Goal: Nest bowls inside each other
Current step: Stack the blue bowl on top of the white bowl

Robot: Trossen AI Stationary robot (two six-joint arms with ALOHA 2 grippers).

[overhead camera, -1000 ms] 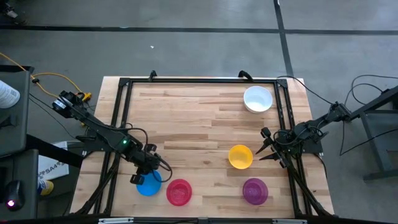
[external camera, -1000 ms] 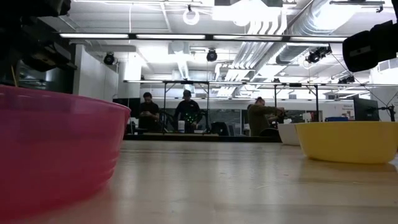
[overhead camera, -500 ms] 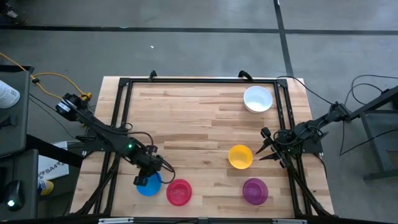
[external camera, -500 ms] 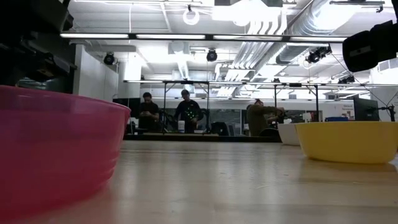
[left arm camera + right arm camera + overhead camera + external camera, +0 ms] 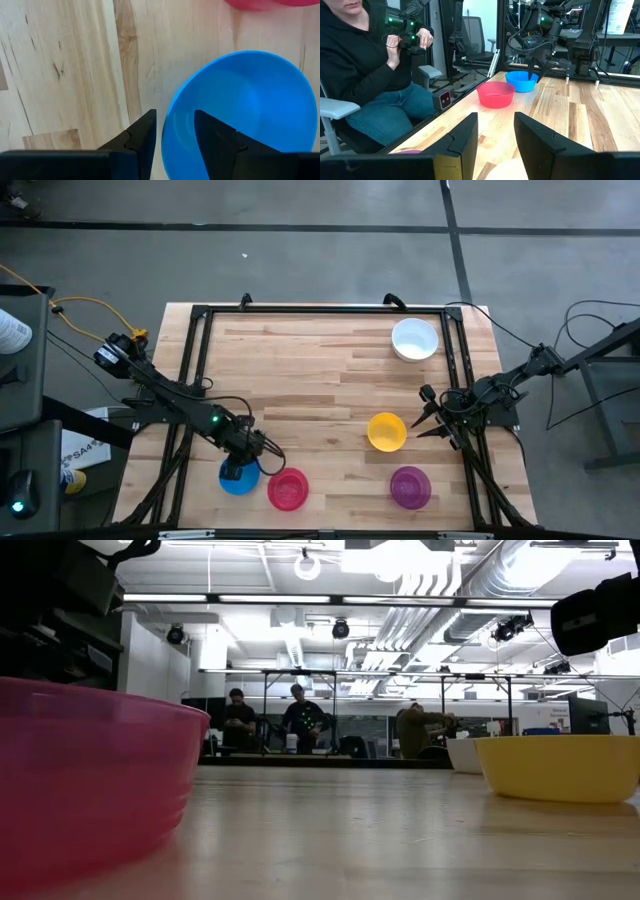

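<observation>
Left gripper [image 5: 175,131], fingers apart, straddles the blue bowl's [image 5: 240,110] rim (right gripper [image 5: 495,131] waits, also parted); closing comes next.

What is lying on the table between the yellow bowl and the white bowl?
Nothing. In the high view only bare wood separates the yellow bowl from the white bowl; the stretch of table between them holds no object.

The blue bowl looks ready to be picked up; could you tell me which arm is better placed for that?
The left. Its gripper stands open astride the blue bowl's rim, one finger inside, one outside. The right gripper waits open beside the yellow bowl, across the table.
</observation>
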